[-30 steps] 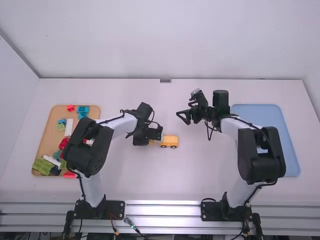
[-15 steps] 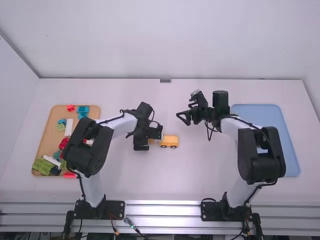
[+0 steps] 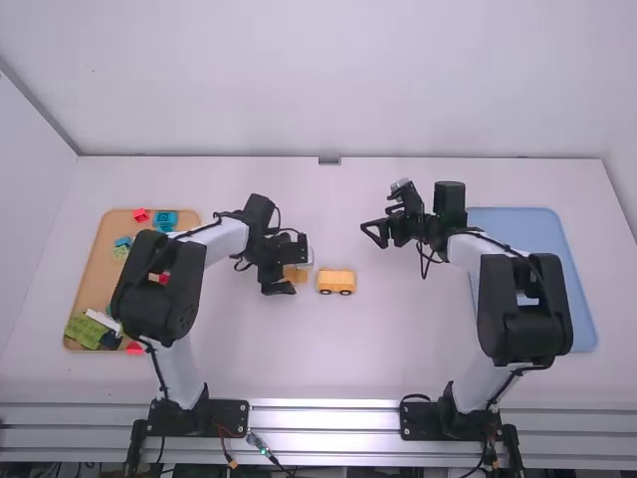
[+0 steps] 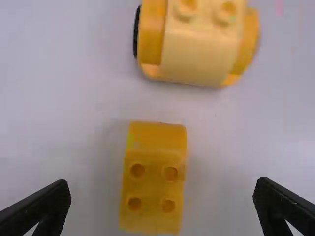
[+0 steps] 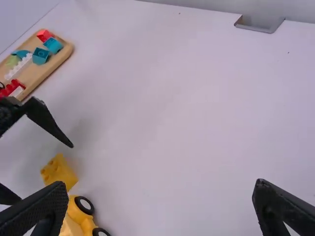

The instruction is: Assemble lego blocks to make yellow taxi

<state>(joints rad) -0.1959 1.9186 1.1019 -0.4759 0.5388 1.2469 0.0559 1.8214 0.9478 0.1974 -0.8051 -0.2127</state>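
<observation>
My left tool (image 4: 162, 188) has turned a little, fingers apart, loose yellow block (image 4: 153, 184) between; attachment to the taxi body (image 3: 336, 282) appears outstanding. Right tool (image 5: 161, 189): fingers apart.

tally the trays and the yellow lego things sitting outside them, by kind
Tan rounded-corner tray: 1
Light blue rounded-corner tray: 1
Yellow lego car body with black wheels: 1
Small yellow four-stud lego block: 1
Total: 4
</observation>
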